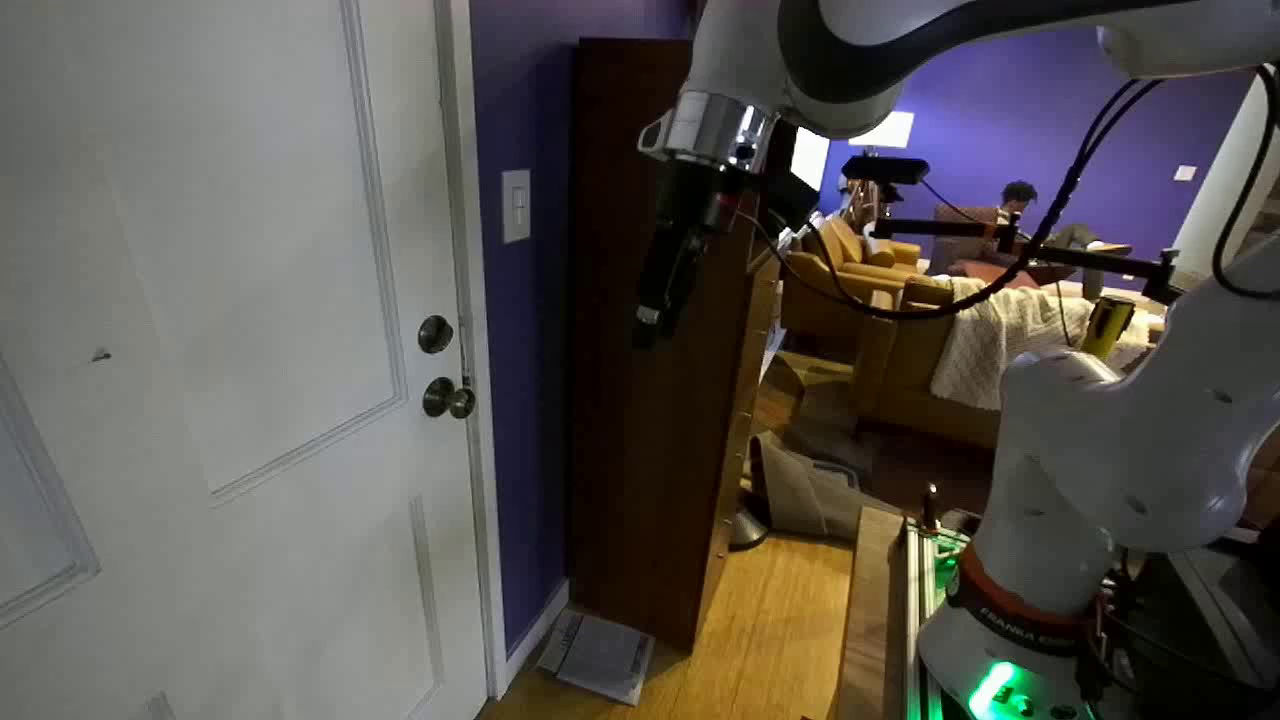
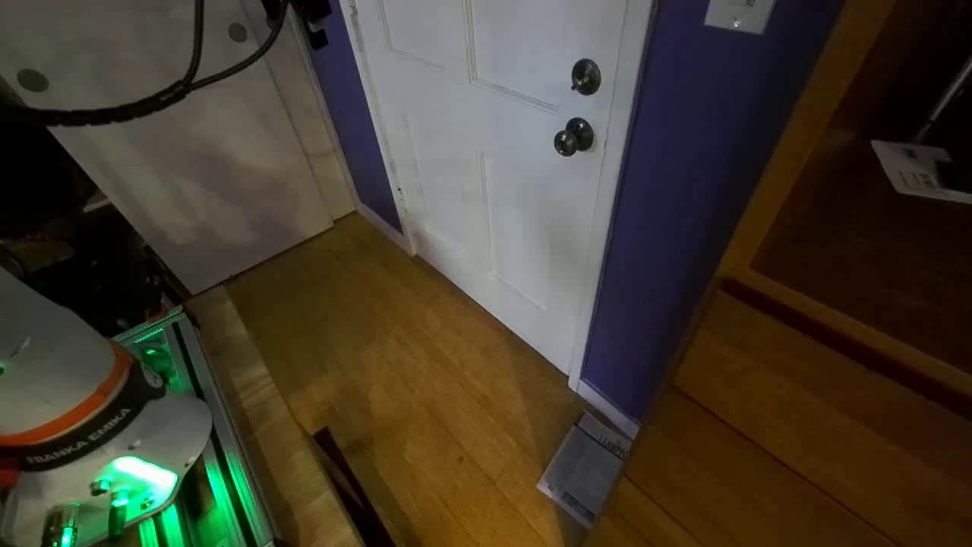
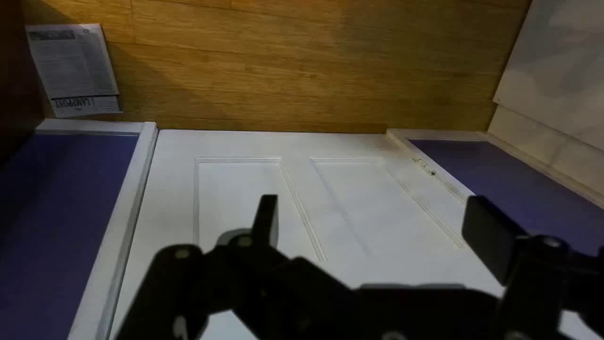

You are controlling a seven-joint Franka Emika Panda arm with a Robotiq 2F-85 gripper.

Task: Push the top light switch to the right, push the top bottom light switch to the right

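Beside the door [image 1: 260, 330] sits the light switch plate [image 1: 516, 206]; the 2 fingers [image 3: 265, 217] stand wide apart.

Pretty dim overall tbh. A lamp [image 1: 885, 131] glows way back in an exterior view, the robot base [image 2: 99, 448] throws green glare, and the wrist view's gripper [image 3: 375, 226] is dark and blurry.

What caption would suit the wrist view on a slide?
Open gripper in front of a white door, purple wall on both sides, printed papers lying on the wooden floor.
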